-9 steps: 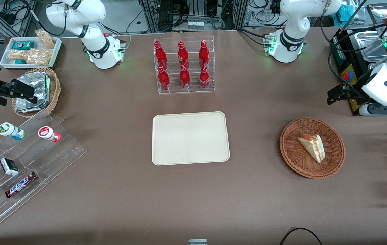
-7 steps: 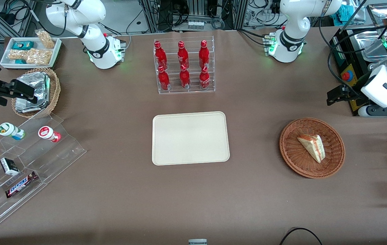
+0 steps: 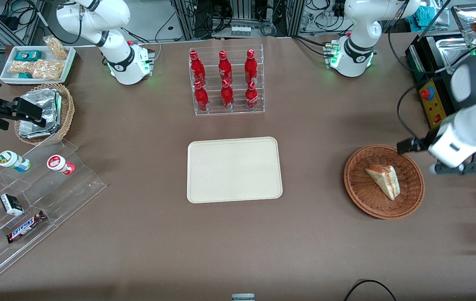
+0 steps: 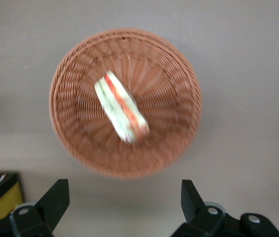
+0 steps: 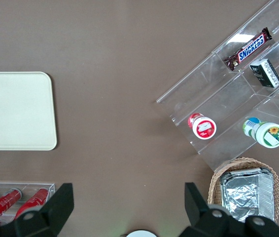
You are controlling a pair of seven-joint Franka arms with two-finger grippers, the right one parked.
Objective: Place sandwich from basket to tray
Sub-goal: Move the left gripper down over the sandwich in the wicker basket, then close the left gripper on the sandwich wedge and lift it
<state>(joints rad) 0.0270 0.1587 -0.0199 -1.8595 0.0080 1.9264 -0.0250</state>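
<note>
Gripper (image 4: pixel 122 197) hung above the table just beside the basket (image 3: pixel 359 192), fingers spread wide, holding nothing.
Sandwich (image 3: pixel 384 180) lay on its side in the basket, under and a little ahead of the gripper, not touched; in the wrist view the sandwich (image 4: pixel 121 107) sat near the middle of the basket (image 4: pixel 75 74), with both fingertips (image 4: pixel 56 195) clear of the rim. Tray (image 3: pixel 204 188) lay flat and bare well apart from the gripper, toward the parked arm's end of the table. Bottle rack (image 3: pixel 226 81) stood farther from the front camera than the tray.
</note>
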